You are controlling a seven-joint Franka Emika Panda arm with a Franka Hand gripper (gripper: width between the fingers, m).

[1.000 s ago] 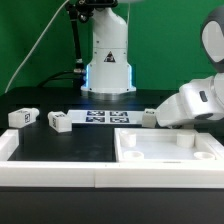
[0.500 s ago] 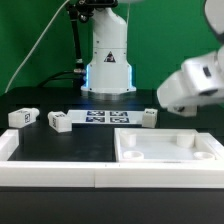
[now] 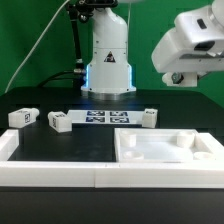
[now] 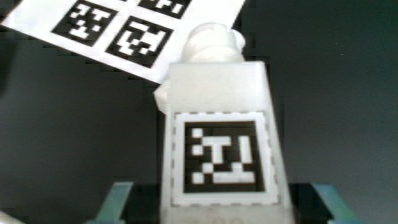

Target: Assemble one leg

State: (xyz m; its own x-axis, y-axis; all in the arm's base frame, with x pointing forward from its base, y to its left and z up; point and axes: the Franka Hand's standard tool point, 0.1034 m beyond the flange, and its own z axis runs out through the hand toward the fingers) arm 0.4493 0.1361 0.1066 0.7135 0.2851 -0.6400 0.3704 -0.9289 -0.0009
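In the wrist view my gripper (image 4: pixel 221 206) is shut on a leg (image 4: pixel 221 120), a short white post with a black-and-white tag facing the camera, its peg end pointing away. A pale finger (image 4: pixel 125 202) shows on each side of it. In the exterior view the gripper (image 3: pixel 180 76) hangs high at the exterior view's right, well above the table; I cannot make out the held leg there. Three more legs lie on the black table: one (image 3: pixel 22 117) far to the exterior view's left, one (image 3: pixel 60 121) beside it, one (image 3: pixel 149 117) right of the marker board.
The marker board (image 3: pixel 105 117) lies flat at the table's middle back and shows at the top left of the wrist view (image 4: pixel 116 30). A large white square panel with raised rim (image 3: pixel 170 150) lies at the front right. A white rail (image 3: pixel 50 172) runs along the front.
The gripper has risen from low beside the panel at the exterior view's right to high above the table. The leg right of the marker board is uncovered now.
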